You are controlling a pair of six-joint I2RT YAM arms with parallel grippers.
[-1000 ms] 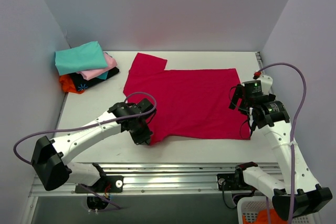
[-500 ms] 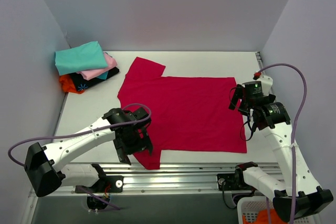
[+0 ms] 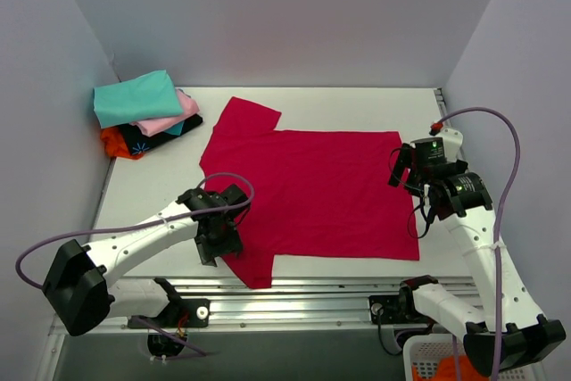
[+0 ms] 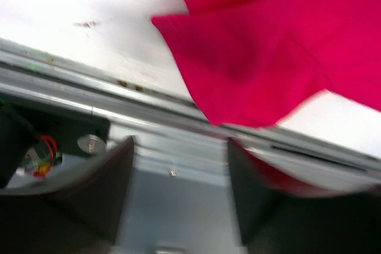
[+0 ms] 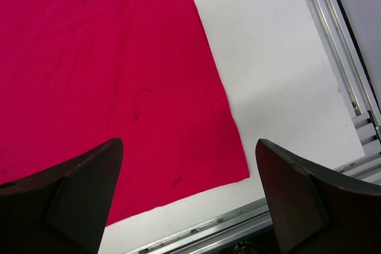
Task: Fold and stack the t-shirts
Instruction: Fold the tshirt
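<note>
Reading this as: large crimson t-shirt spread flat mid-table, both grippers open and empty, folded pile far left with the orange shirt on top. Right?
One error: the top external view shows the teal folded shirt topping the pile, the orange shirt at its bottom. The large crimson t-shirt is spread flat; the left gripper and right gripper are open and empty.

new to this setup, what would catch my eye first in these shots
A large crimson-red cloth t-shirt lies spread flat across the middle of the white table. At the far left corner sits a pile of small folded shirts, teal on top. The jaws of the left arm stand open by the shirt's near sleeve.
</note>
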